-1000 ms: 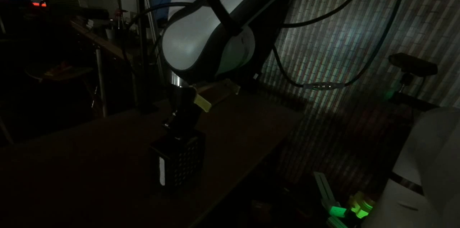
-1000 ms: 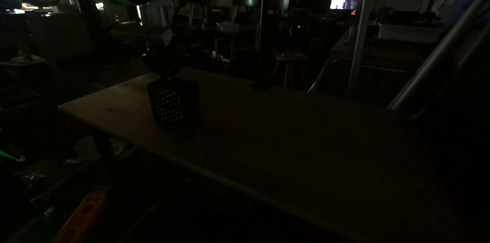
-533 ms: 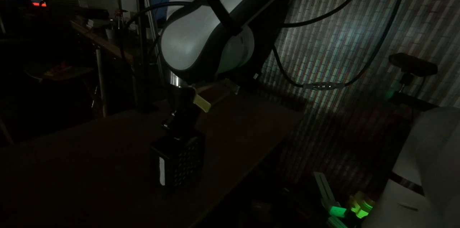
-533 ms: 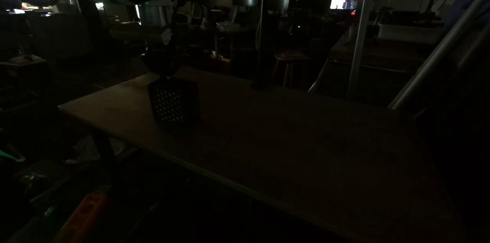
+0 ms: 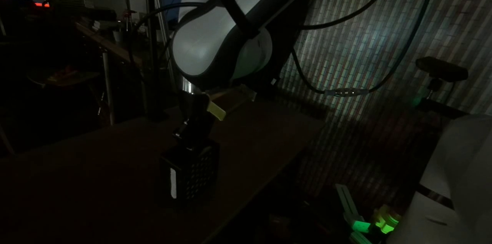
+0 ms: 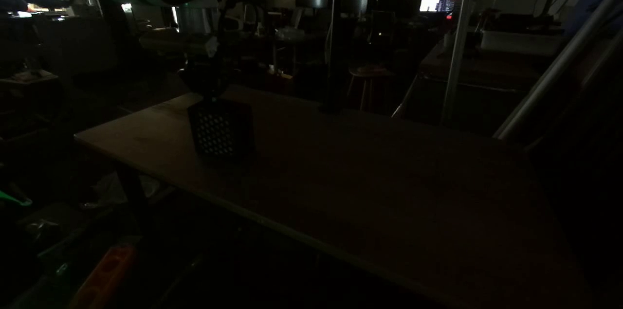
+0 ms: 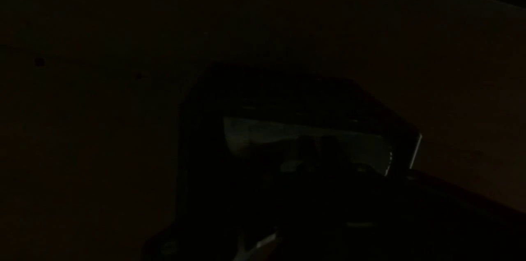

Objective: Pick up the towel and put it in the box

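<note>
towel (image 7: 279,131): pale cloth just below centre of the wrist view, within the walls of the box (image 5: 200,176). Looks to be in it, as far as this light shows. No pale cloth seen over the rim.
box: upright on the table (image 6: 340,168), a bit left of and below centre in an exterior view. Long table edge runs near it.
gripper (image 6: 214,98): narrow, jaws together, pointing down into the box mouth in both exterior views. Can't tell whether a fold of towel is pinched; tips lost in the dark.
step in hand: my read, the drop-off. Towel down in the box, release not yet done.
before release: ease a little lower if there's room, so loose corners settle below the rim.
release: spread the jaws slowly, only as far as the towel needs. Walls are close; a wide swing could knock one.
lift-out: straight up, no sideways drift or wrist turn until clear of the rim. Soft cloth may cling to a pad, so check it stays down.
box risk: probably light; a snag could tip or drag it toward the edge.
wrist view: very dark, so double-check the release from outside.
</note>
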Controlling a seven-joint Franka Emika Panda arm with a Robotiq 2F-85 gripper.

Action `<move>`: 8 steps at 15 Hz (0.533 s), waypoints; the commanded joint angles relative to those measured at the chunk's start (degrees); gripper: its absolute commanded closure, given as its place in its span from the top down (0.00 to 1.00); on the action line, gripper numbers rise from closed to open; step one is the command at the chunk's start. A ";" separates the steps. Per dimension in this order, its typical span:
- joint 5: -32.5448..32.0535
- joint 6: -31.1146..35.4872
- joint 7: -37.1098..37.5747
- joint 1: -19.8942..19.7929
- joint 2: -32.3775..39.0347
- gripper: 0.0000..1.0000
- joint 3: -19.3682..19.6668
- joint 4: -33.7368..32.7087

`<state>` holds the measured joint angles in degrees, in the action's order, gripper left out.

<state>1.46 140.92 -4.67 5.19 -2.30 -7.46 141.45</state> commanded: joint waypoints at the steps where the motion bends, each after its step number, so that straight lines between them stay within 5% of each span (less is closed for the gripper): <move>1: -0.41 -0.39 0.97 0.55 -1.01 0.13 0.35 0.36; 8: 0.23 0.27 1.09 0.63 -0.42 0.12 0.30 0.55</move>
<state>1.46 140.92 -4.58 5.19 -2.10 -7.46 141.61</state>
